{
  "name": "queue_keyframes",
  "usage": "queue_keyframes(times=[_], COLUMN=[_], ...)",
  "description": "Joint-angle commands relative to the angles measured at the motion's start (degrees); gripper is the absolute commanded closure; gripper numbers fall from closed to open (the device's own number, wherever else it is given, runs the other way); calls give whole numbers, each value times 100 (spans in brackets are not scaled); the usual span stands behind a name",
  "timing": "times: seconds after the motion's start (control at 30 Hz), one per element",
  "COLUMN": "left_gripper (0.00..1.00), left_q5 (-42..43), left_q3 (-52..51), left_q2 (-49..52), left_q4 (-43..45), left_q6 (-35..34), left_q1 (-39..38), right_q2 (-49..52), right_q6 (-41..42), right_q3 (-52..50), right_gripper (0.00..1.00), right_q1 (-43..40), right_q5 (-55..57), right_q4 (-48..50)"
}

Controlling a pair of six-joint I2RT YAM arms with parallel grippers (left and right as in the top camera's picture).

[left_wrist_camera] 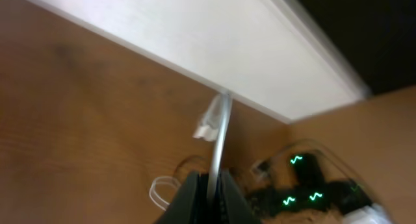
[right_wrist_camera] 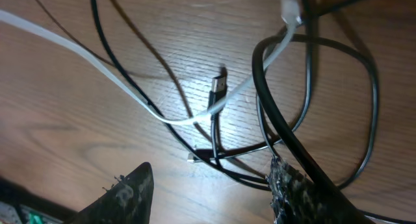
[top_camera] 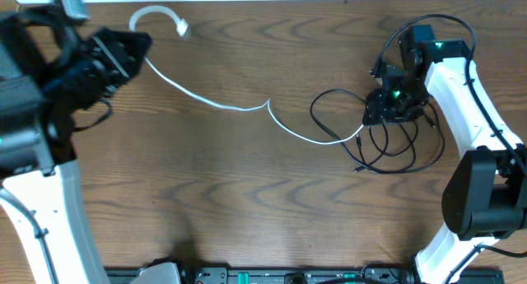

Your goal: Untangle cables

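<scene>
**Overhead view: white cord drawn out, black cord in loops**

The thin white cable (top_camera: 222, 105) runs across the brown wood-grain desk (top_camera: 247, 210) from the upper left to the thin black cable (top_camera: 387, 156), which lies in loose overlapping loops at the right. The left jaws are clamped on the white cable a short way behind its free white plug (left_wrist_camera: 208, 123). The left wrist view shows the cord pinched between them. Judgement: this hold anchors one end so the cord can be drawn clear of the loops.

The right jaws stand apart, low over the black loops. In the right wrist view one black strand touches one jaw, but nothing is pinched. There the white cable's far end crosses several black strands just beside the small black plug (right_wrist_camera: 220, 86). I cannot tell which cord lies on top. Judgement: the crossing is not yet freed, and the right arm is placed to pin or lift the black loops.

Containers: none appears in any view.
</scene>
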Motion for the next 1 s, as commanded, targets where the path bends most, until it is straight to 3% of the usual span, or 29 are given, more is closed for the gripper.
queue_keyframes(times=[0.0, 0.13, 0.47, 0.67, 0.87, 0.97], left_gripper=[93, 92, 93, 93, 93, 93], left_q5=[-1296, -1886, -1921, -1952, -2076, -2072], left_q3=[-74, -179, -229, -254, -254, -254], left_q2=[179, 459, 890, 1001, 1073, 1095], left_q4=[-317, -608, -660, -662, -664, -662], left_q6=[800, 918, 1294, 1296, 1298, 1366], left_q1=[-417, -868, -1718, -2033, -2205, -2295], right_q2=[-28, -173, -232, -232, -232, -232], right_q6=[-352, -415, 105, 101, 105, 293], right_q3=[168, 361, 485, 90, -651, -796], right_gripper=[45, 43, 42, 48, 72, 96], right_q1=[24, 15, -72, -76, -94, -96], right_q5=[-592, -780, 892, 994, 966, 957], right_q4=[-24, -24, 168, 201, 603, 857])
